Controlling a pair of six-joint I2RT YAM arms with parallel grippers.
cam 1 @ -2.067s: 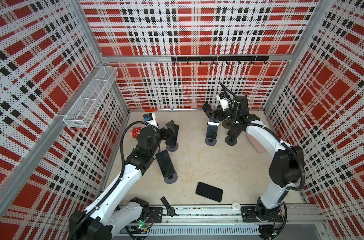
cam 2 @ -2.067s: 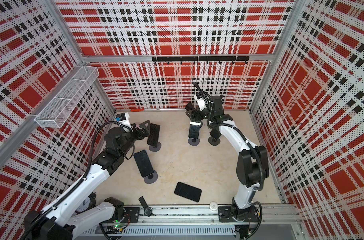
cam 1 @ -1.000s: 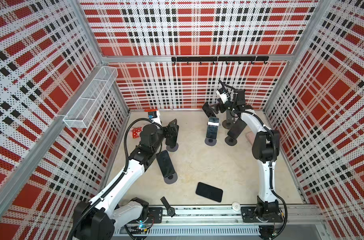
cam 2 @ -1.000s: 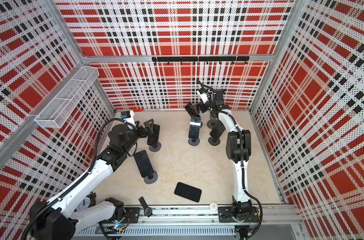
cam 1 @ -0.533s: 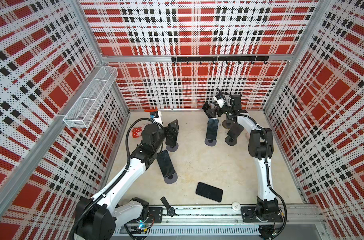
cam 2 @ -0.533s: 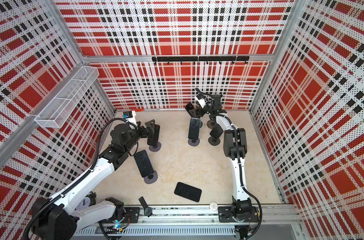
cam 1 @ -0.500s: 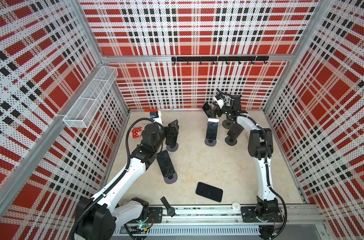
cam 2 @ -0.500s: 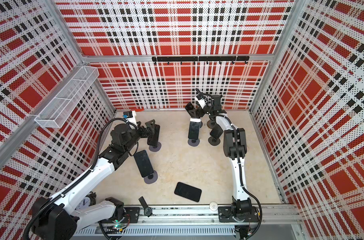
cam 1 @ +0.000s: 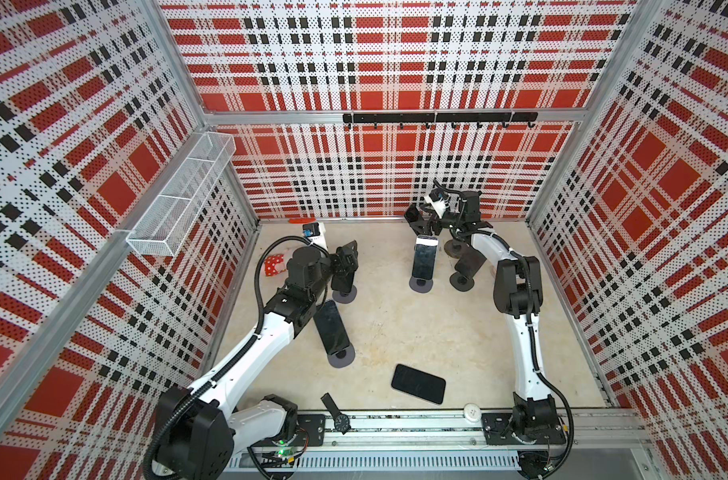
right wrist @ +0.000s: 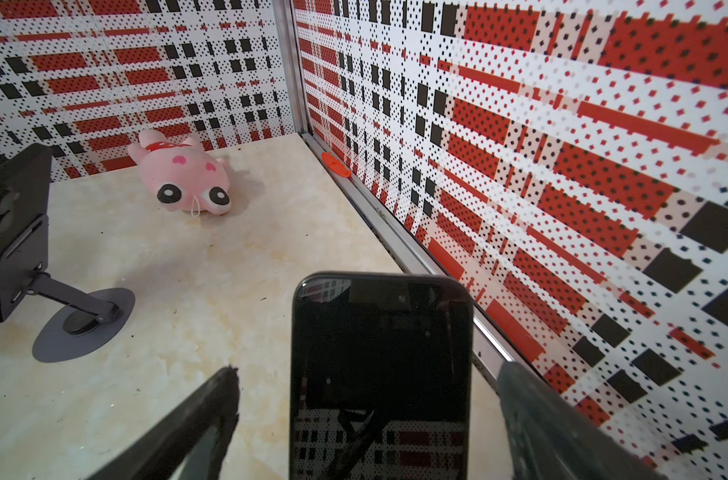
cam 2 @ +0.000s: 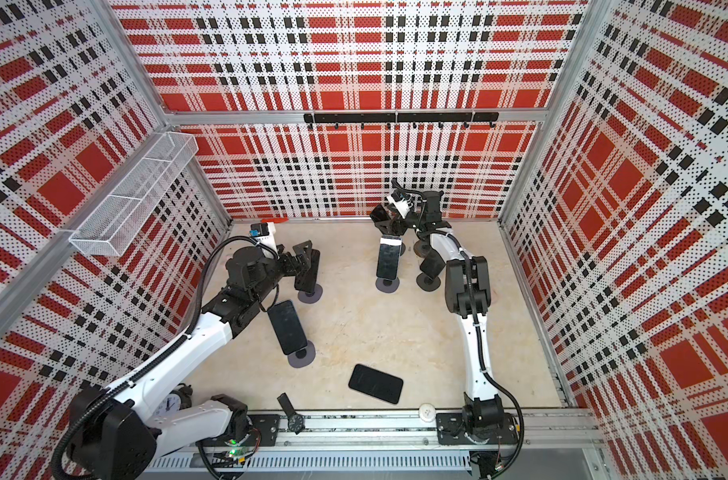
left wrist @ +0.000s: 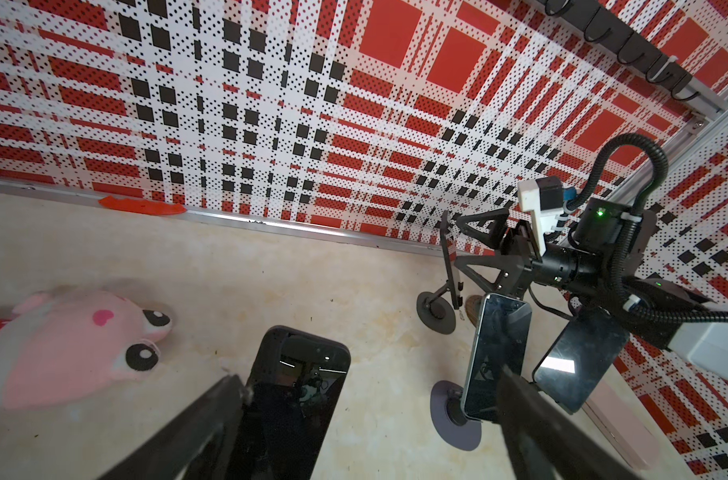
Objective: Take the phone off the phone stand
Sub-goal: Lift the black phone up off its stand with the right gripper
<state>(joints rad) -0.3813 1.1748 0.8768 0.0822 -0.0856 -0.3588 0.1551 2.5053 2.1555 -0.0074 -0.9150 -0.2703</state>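
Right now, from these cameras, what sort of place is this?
Probably an enclosed robot test cell: plaid perforated walls, two robot arms mounted on a front rail, several phones on stands.

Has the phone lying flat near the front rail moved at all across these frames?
No. The flat phone keeps the same spot and angle, its right corner still near the white disc on the front rail.

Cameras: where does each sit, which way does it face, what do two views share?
Both top views: high in front, facing down on left arm and right arm.
Left wrist: behind the open left gripper, facing the cased phone.
Right wrist: behind the open right gripper, facing the bare phone.
Both wrist views share the pink plush.
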